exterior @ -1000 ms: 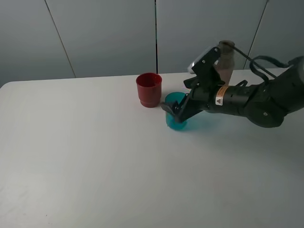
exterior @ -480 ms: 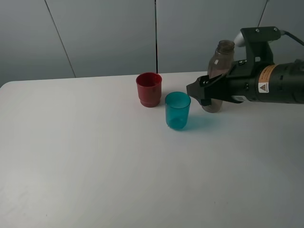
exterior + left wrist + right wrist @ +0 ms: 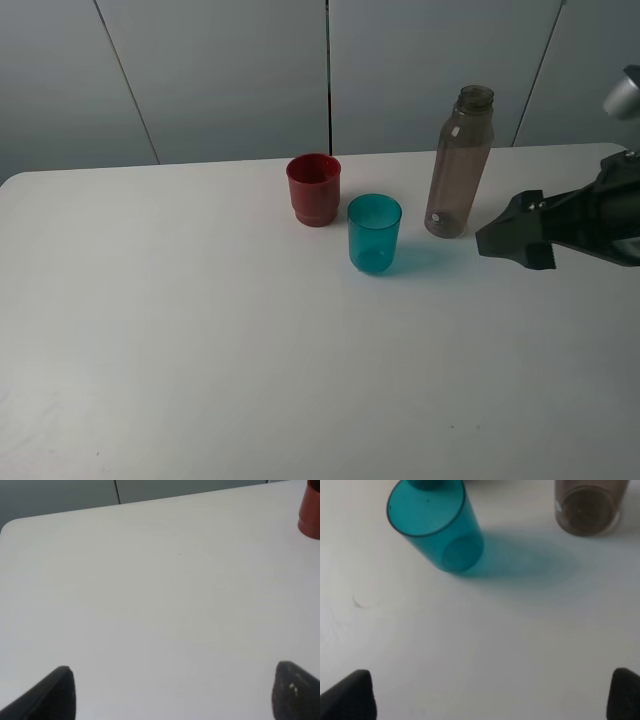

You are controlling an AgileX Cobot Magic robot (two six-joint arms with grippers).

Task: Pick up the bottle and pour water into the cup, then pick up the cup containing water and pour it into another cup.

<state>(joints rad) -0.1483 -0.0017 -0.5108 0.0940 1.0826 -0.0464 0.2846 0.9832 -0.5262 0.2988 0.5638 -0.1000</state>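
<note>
The smoky grey-brown bottle (image 3: 459,165) stands upright at the back right of the table, capless. The teal see-through cup (image 3: 374,233) stands to its front left, and the dark-red cup (image 3: 313,188) stands just behind and left of the teal one. My right gripper (image 3: 503,240) hovers open and empty to the right of the bottle, apart from everything. The right wrist view shows the teal cup (image 3: 435,527) and the bottle's base (image 3: 587,507) beyond my right gripper (image 3: 487,700). My left gripper (image 3: 175,700) is open over bare table, with the red cup (image 3: 311,515) far ahead.
The white table (image 3: 200,330) runs wide to the left and front of the cups. A grey panelled wall (image 3: 220,70) stands behind its far edge. The left arm is outside the exterior high view.
My right gripper has drawn back to the right, from around the teal cup, past the bottle. The teal cup, red cup and bottle stand where they were.
</note>
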